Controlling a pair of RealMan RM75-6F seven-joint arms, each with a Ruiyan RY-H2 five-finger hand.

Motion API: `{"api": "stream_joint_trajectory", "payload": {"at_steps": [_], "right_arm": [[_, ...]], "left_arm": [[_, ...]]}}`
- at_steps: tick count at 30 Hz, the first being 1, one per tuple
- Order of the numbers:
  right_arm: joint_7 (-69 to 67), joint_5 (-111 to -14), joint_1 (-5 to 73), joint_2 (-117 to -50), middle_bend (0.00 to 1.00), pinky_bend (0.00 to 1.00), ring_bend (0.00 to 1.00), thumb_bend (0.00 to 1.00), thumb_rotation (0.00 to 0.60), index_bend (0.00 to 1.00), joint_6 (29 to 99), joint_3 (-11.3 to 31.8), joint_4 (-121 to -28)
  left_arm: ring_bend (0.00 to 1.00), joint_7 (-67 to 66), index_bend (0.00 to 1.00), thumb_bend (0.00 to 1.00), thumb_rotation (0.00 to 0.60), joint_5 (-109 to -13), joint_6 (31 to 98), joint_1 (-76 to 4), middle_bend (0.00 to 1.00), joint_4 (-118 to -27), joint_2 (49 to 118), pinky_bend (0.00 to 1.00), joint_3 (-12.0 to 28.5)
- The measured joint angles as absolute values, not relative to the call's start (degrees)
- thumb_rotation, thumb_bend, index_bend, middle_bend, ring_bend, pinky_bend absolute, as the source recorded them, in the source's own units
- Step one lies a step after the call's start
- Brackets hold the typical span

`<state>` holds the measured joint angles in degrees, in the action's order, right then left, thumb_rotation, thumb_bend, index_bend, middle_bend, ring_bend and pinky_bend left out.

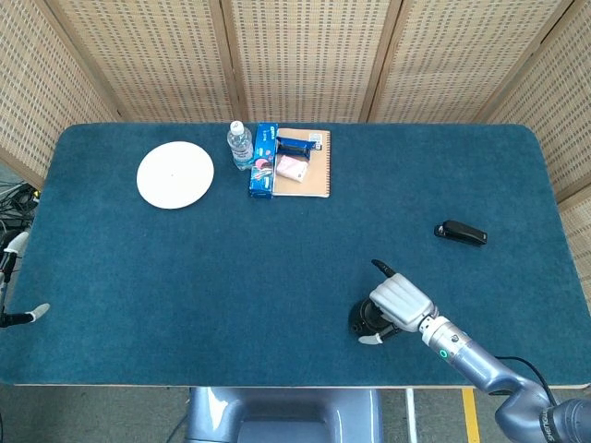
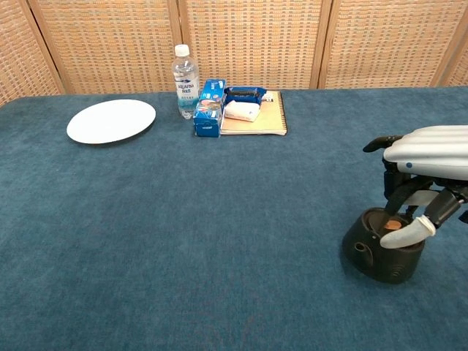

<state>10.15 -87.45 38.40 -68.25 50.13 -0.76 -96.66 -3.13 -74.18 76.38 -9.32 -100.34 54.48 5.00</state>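
While right robot hand (image 2: pixel 420 183) hovers over black round device (image 2: pixel 382 253) near desk (image 1: pixel 277 268) front edge, fingers curled down to its rim, already gripped: grasp step underway; next comes lifting. Left robot hand open at left desk edge.

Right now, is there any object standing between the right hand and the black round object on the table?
No, nothing visible does. The right hand is directly above the black round object, with its fingers reaching down at its rim. Only bare table lies around them.
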Motion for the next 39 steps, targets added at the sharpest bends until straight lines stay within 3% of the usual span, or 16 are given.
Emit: {"api": "stream_joint_trajectory", "payload": {"at_steps": [1,4,6,7,17,20,23,26,28,31,39], "right_arm": [[10.02,-87.91,38.33,-68.42,1.00,0.00,0.81,0.59,0.282,1.00,50.53,-0.78,-96.45],[9.57,-89.40,38.19,-68.82,1.00,0.00,0.82,0.74,0.509,1.00,51.61,-0.89,-95.83],[9.47,-89.94,38.09,-69.01,1.00,0.00,0.83,0.82,0.587,1.00,52.12,-0.94,-95.44],[9.49,-90.12,38.04,-69.08,1.00,0.00,0.83,0.85,0.598,1.00,52.29,-0.96,-95.29],[9.81,-91.10,37.51,-69.52,1.00,0.03,0.85,0.91,0.600,1.00,53.66,-1.18,-94.70],[9.42,-91.27,37.36,-69.61,1.00,0.16,0.86,0.92,0.600,1.00,54.04,-1.20,-94.67],[8.43,-91.66,37.14,-69.70,1.00,0.37,0.88,0.92,0.600,1.00,54.82,-1.18,-94.64],[6.88,-92.01,36.90,-69.77,1.00,0.68,0.90,0.93,0.600,1.00,55.66,-1.09,-94.65],[5.92,-92.10,36.79,-69.76,1.00,0.79,0.90,0.93,0.600,1.00,56.04,-1.00,-94.72],[4.67,-92.34,36.68,-69.62,1.00,0.85,0.90,0.93,0.600,1.00,56.61,-0.83,-94.85],[3.56,-92.88,36.70,-69.29,1.00,0.86,0.91,0.94,0.600,1.00,57.24,-0.50,-95.19]], "left_arm": [[0.00,-3.11,0.00,0.00,0.600,-74.16,76.38,-9.33,0.00,-100.34,54.46,0.00,5.02],[0.00,-3.04,0.00,0.00,0.600,-74.20,76.38,-9.31,0.00,-100.32,54.43,0.00,5.01],[0.00,-2.96,0.00,0.00,0.600,-74.21,76.39,-9.30,0.00,-100.32,54.41,0.00,5.01],[0.00,-2.91,0.00,0.00,0.600,-74.21,76.41,-9.28,0.00,-100.32,54.39,0.00,5.01],[0.00,-2.93,0.00,0.00,0.600,-74.23,76.46,-9.28,0.00,-100.28,54.40,0.00,5.03],[0.00,-2.98,0.00,0.00,0.600,-74.22,76.52,-9.25,0.00,-100.32,54.39,0.00,5.04],[0.00,-3.04,0.00,0.00,0.600,-74.23,76.51,-9.24,0.00,-100.33,54.42,0.00,5.01],[0.00,-3.11,0.00,0.00,0.600,-74.24,76.51,-9.25,0.00,-100.34,54.45,0.00,5.00],[0.00,-3.13,0.00,0.00,0.600,-74.28,76.54,-9.25,0.00,-100.35,54.45,0.00,5.01],[0.00,-3.04,0.00,0.00,0.600,-74.29,76.59,-9.21,0.00,-100.35,54.42,0.00,5.00],[0.00,-2.79,0.00,0.00,0.600,-74.39,76.67,-9.16,0.00,-100.38,54.31,0.00,5.02]]}}
